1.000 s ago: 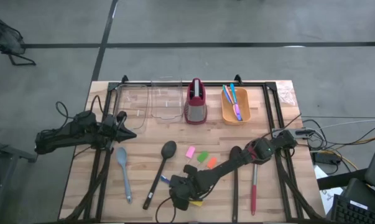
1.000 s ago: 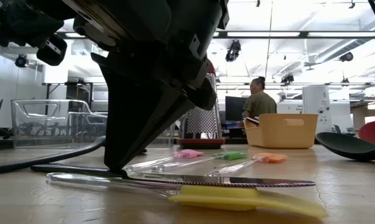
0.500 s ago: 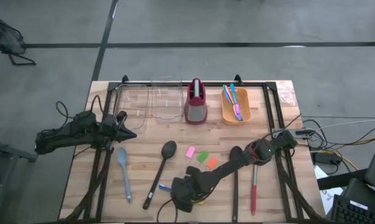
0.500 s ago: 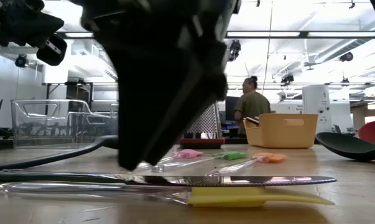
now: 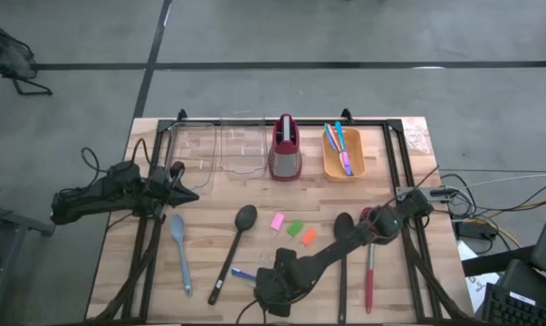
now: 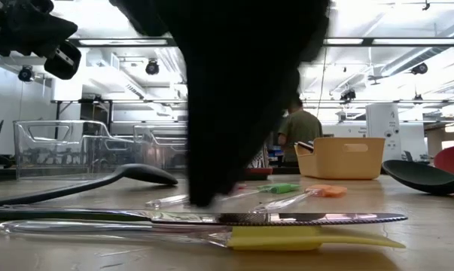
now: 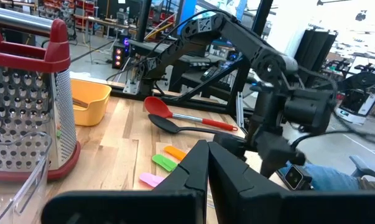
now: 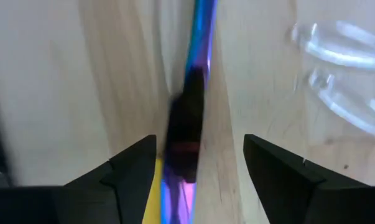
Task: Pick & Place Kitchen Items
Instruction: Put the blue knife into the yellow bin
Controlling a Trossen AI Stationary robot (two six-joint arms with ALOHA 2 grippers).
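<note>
Where the high view looks straight down, I see a pale wooden table (image 5: pixel 209 254) on a grey floor with dark seams. I count four long spoons: grey-blue spoon (image 5: pixel 179 250), two black spoons (image 5: pixel 234 249) and red spoon (image 5: pixel 369 276); three small blocks, pink block (image 5: pixel 277 221), green block (image 5: pixel 295 228) and orange block (image 5: pixel 309 236); two clear bins (image 5: pixel 220 148); one orange bin (image 5: pixel 343 154) holding thin coloured cutlery; one red-and-grey grater (image 5: pixel 285 149). My right gripper (image 5: pixel 271 288) reaches to the near edge over a blue-tipped knife (image 5: pixel 241 273). My left gripper (image 5: pixel 184 179) waits by the left rail.

At table height, the room behind has ceiling strip lights and a person (image 6: pixel 300 124) standing beyond the orange bin. The iridescent knife lies flat on the wood with a yellow piece (image 6: pixel 275 237) beside it, my dark finger just behind them.

In the left wrist view, my left fingers (image 7: pixel 207 171) are pressed together, holding nothing.

In the right wrist view, my right fingers (image 8: pixel 134 165) stand apart on either side of the iridescent knife, which lies on the wood between them, unclamped.
</note>
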